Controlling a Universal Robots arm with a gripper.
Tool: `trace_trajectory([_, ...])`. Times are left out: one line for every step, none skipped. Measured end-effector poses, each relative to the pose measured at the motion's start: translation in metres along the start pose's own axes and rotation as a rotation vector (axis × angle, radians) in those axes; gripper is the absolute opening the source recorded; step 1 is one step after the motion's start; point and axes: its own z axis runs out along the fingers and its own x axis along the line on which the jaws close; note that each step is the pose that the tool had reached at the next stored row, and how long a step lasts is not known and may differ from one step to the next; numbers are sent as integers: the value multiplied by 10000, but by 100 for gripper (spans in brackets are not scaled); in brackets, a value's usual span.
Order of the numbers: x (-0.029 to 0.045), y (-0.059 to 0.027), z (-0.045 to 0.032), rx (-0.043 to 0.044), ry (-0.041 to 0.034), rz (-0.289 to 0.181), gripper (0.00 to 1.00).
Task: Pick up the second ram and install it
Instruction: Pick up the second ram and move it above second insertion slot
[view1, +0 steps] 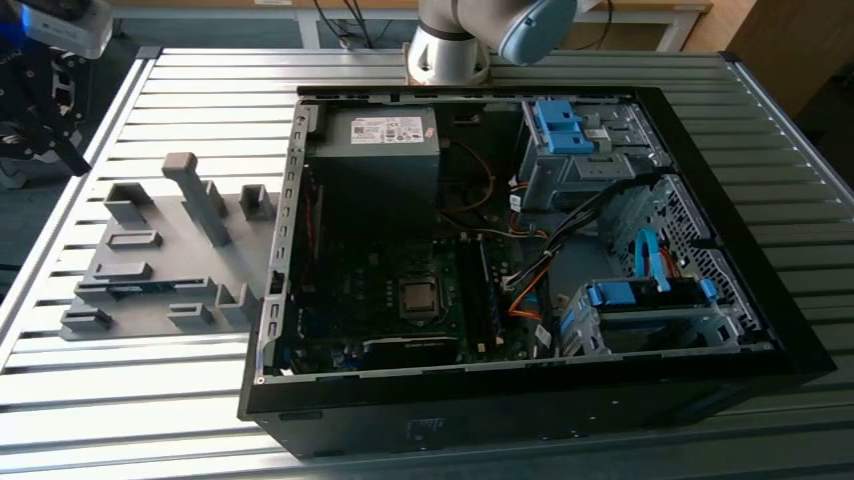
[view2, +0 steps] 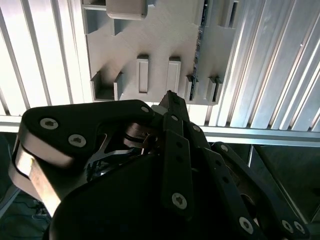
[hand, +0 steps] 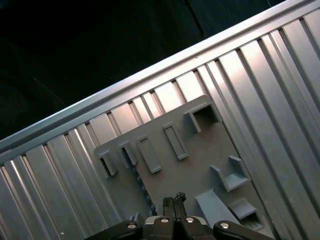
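Gripper (hand: 173, 199), jaws together, over slim blue-green second ram (view1: 138, 290), edge-up in holder (view1: 180, 265).

- Arm (view1: 447, 45): upper links cut off at twelve o'clock in the exterior view.
- Second ram (view1: 134, 290): thin sliver in the grey holder (view1: 167, 268), at nine o'clock from the case (view1: 400, 430). Chips too small to tell.
- Same ram, first wrist view: one end hidden behind the hand (hand: 173, 200).
- Holder, second wrist view: cut by the frame's edge.

A slatted aluminium table (view1: 200, 75) spans the scene, its ribs glaring under bright light. Past its far edge stand a pale wooden desk (view1: 667, 10) and a brown wooden panel (view1: 787, 45); the floor (hand: 75, 45) alongside lies dark.
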Motion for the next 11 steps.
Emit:
trace_trajectory([0, 0, 0, 0, 0, -27, 11])
trace_trajectory([0, 0, 1, 0, 0, -80, 11])
trace_trajectory([0, 0, 1, 0, 0, -169, 11])
trace_trajectory([0, 0, 2, 0, 1, -303, 11])
trace_trajectory([0, 0, 3, -1, 2, -452, 11])
trace_trajectory([0, 0, 4, -1, 3, -619, 11])
trace_trajectory([0, 0, 6, -1, 4, -793, 11])
trace_trajectory([0, 0, 7, -2, 6, -972, 11])
trace_trajectory([0, 0, 9, -2, 7, -1144, 11])
trace_trajectory([0, 0, 11, -2, 7, -1292, 11])
trace_trajectory([0, 0, 14, -2, 8, -1405, 11])
